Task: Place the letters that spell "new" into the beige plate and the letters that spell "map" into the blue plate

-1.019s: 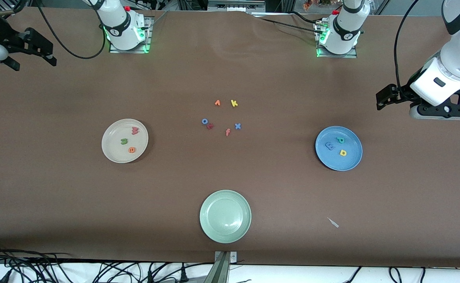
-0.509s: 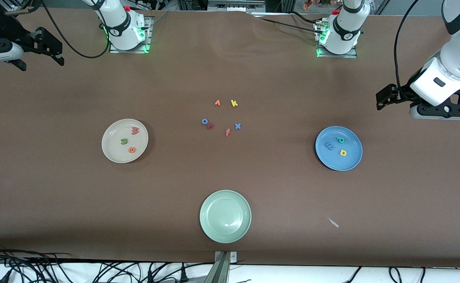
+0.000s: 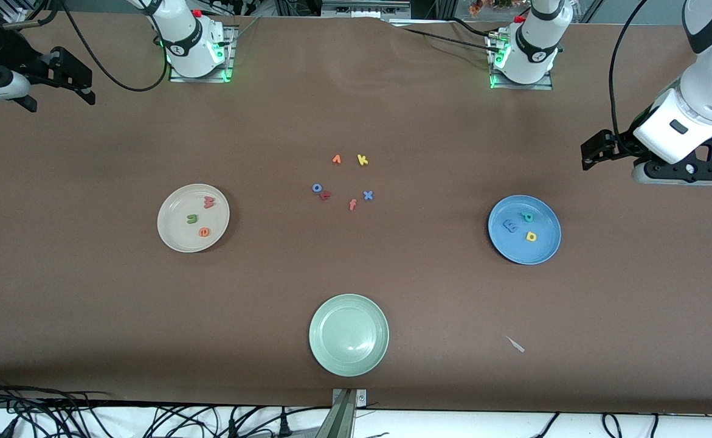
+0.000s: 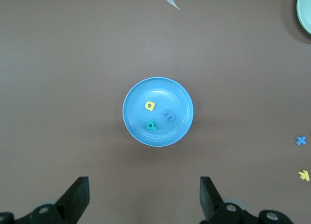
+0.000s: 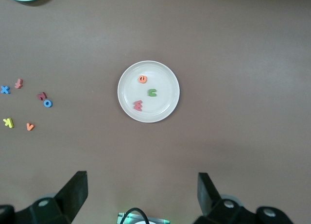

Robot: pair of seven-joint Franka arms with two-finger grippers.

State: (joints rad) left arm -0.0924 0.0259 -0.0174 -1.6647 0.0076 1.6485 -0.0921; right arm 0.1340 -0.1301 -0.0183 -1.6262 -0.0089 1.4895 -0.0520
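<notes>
Brown cloth covers the desk (image 3: 88, 304), and the cluster of spare letters (image 3: 343, 181) at its middle serves as the landmark. From that cluster toward the right arm's end lies the beige plate (image 3: 176, 240), holding the green n (image 3: 192, 218), the orange e (image 3: 203, 232) and the pinkish-red w (image 3: 209, 201), all apart from each other. From the cluster toward the left arm's end lies the blue plate (image 3: 544, 252), holding the blue m (image 3: 510, 226), the yellow a (image 3: 531, 236) and the teal p (image 3: 527, 216). Nearer the front camera than the cluster sits a pale green plate (image 3: 331, 359). The cluster itself has a blue o (image 3: 317, 188), a dark red letter (image 3: 325, 195), an orange f (image 3: 352, 204), a blue x (image 3: 368, 195), a yellow k (image 3: 362, 160) and an orange v (image 3: 336, 159). The left gripper (image 4: 143, 197) hangs over bare desk beside the blue plate, fingers (image 4: 77, 195) spread wide and empty. The right gripper (image 5: 141, 195) hangs over the desk by the beige plate, fingers (image 5: 75, 190) likewise spread and empty.
</notes>
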